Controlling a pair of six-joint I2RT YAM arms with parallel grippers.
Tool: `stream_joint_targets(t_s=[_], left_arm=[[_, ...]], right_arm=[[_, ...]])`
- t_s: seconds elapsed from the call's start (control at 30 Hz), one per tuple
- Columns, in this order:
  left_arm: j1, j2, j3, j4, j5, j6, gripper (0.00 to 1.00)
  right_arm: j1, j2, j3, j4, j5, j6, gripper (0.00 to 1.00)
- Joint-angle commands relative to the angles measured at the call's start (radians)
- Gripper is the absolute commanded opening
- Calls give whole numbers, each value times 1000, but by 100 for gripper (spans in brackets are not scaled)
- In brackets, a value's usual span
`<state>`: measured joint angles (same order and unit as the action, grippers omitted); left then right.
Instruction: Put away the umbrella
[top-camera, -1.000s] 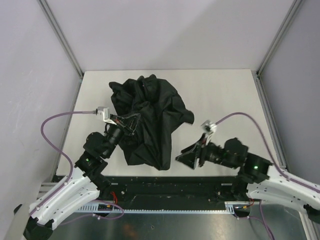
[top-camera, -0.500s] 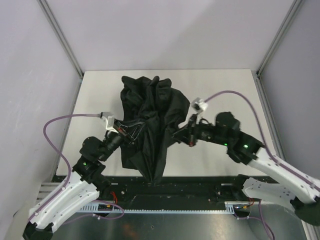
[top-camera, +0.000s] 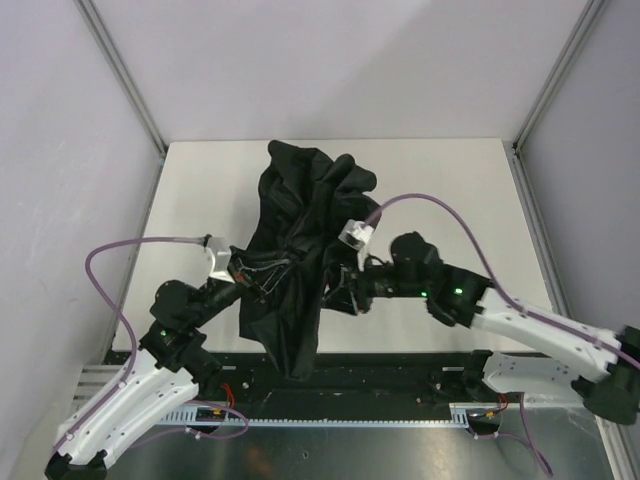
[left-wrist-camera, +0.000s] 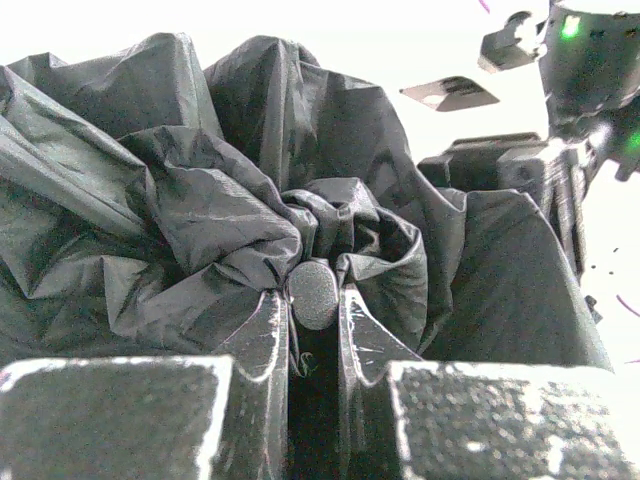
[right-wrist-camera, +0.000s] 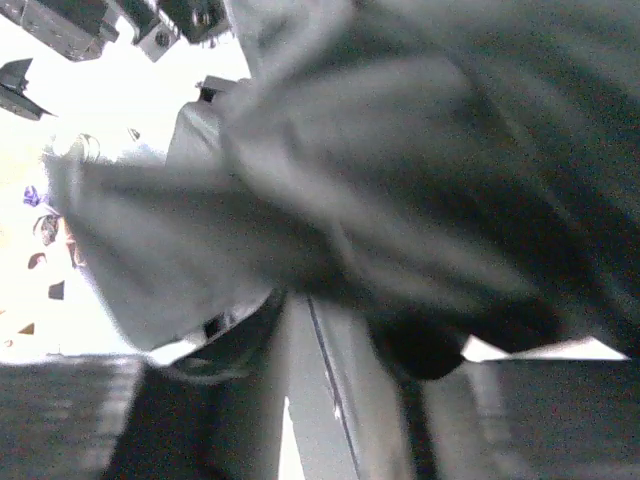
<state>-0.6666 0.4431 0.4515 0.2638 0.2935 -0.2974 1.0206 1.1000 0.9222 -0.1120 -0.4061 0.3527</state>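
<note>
The black umbrella (top-camera: 300, 230) is held up half collapsed above the middle of the table, its crumpled canopy running from the back toward the near edge. My left gripper (top-camera: 262, 272) is at its left side. In the left wrist view the gripper (left-wrist-camera: 314, 300) is shut on a rounded black knob of the umbrella (left-wrist-camera: 200, 190), with fabric bunched around the fingers. My right gripper (top-camera: 338, 288) is pressed into the canopy's right side. In the right wrist view, blurred fabric (right-wrist-camera: 420, 150) covers the fingertips, so the jaw state is unclear. The handle and strap are hidden.
The white table (top-camera: 450, 180) is enclosed by grey walls with metal corner posts (top-camera: 120, 70). Purple cables (top-camera: 120, 255) arc from both wrists. The right arm (left-wrist-camera: 560, 90) shows at the top right of the left wrist view.
My right arm moved slightly left into the umbrella's right side. My left gripper shifted slightly right. The canopy has been drawn in narrower and moved right.
</note>
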Motion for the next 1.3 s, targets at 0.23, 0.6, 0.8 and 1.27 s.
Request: stream_joint_targets(t_s=[0.23,0.6,0.8,1.27], left_arm=[[5,-22,28,136,97,161,0],[4,-14,45,117,186,212,0],[5,7,52,108,228,189,0],[3,112,94,107,198,17,0]], right_arm=[[-80,-478,-64,-345,292,165,72],[-251,-433,4,-193,190,160,81],[-323,-271,56,-111,26,162,52],[-314,-69,58,-139,-112,106,27]])
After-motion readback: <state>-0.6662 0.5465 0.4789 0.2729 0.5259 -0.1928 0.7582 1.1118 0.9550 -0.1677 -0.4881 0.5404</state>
